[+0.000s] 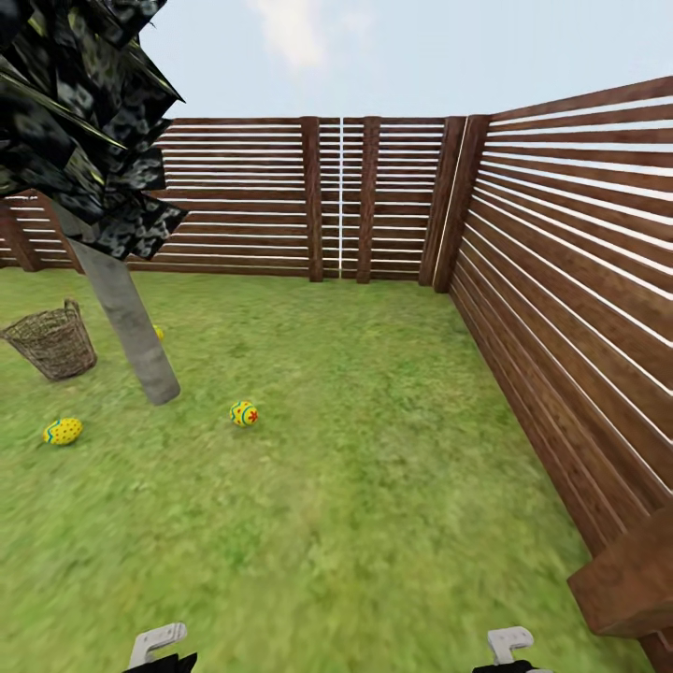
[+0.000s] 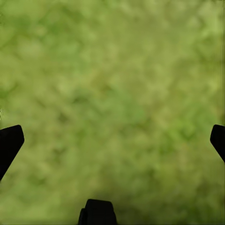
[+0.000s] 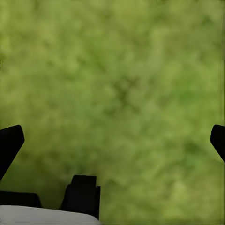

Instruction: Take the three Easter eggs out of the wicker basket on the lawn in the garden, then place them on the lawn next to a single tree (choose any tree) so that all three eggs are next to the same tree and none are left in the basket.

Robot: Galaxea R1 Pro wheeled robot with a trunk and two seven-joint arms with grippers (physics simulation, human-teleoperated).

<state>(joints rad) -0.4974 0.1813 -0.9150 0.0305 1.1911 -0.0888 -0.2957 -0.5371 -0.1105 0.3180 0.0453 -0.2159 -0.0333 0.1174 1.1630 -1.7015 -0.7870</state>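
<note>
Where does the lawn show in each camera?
Head view: the lawn covers the lower half, running from the fence toward the camera.
Left wrist view: the lawn lies beyond the open left tool.
Right wrist view: the lawn lies beyond the open right tool.
Shared landmark: the patchy green lawn itself.

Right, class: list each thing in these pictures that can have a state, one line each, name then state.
Basket: upright on the grass, looks empty.
Egg by the basket: lying on the grass.
Egg right of the trunk: lying on the grass.
Egg behind the trunk: mostly hidden.
Left gripper: open, empty.
Right gripper: open, empty.
</note>
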